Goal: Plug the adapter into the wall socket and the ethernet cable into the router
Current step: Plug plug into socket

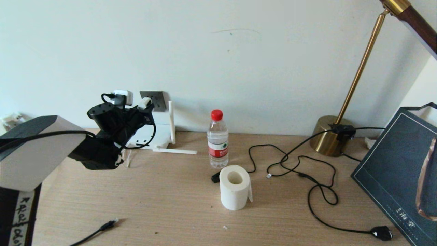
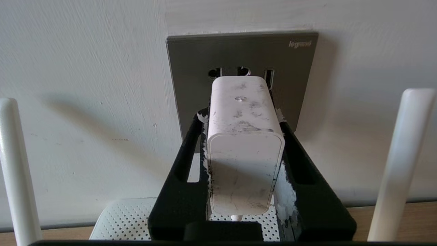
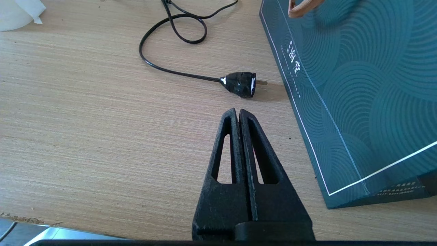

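Note:
My left gripper (image 2: 244, 118) is shut on the adapter (image 2: 244, 147), a scuffed white block held between the black fingers (image 2: 186, 164). The adapter's front end is up against the dark-grey wall socket (image 2: 239, 54), just under its top row of holes; its prongs are hidden. In the head view the adapter (image 1: 145, 102) meets the wall socket (image 1: 155, 99) above the white router (image 1: 160, 133), whose antennas (image 2: 399, 164) stand on either side. The ethernet cable's plug (image 1: 109, 224) lies loose on the desk at the front left. My right gripper (image 3: 238, 112) hangs shut and empty over the desk.
A water bottle (image 1: 217, 140) and a toilet-paper roll (image 1: 234, 187) stand mid-desk. A brass lamp (image 1: 333, 136) is at the back right, its black cord looping to a chunky plug (image 3: 240, 84) just ahead of my right gripper. A dark teal bag (image 1: 399, 171) is at the right.

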Controlling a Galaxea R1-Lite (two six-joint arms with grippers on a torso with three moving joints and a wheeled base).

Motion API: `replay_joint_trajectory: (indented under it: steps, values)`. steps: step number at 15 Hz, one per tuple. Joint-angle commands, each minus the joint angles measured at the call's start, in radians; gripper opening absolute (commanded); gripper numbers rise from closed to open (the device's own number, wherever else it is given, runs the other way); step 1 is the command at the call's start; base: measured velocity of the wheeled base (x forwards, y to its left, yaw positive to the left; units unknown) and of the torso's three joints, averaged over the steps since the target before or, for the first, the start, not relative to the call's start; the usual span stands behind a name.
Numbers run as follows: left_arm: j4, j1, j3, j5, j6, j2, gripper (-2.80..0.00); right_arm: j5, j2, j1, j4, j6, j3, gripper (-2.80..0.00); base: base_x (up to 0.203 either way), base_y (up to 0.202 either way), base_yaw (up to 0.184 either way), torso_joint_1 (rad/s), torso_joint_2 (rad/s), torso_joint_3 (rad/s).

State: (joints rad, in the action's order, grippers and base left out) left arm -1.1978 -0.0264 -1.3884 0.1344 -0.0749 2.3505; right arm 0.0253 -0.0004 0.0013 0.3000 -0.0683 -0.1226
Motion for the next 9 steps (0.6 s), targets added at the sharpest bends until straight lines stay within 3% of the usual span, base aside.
replay_joint_trajectory:
  steps: [1,9]
  values:
    - [0.005,0.0,-0.024,0.001,0.0,0.007,-2.8,0.001,0.0,0.0,0.002,-0.001,0.0,-2.8,0.0,0.0,0.0,0.0,0.0,0.0]
    - [0.018,0.0,-0.078,-0.001,0.0,0.041,-2.8,0.001,0.0,0.0,0.002,-0.001,0.0,-2.8,0.0,0.0,0.0,0.0,0.0,0.0]
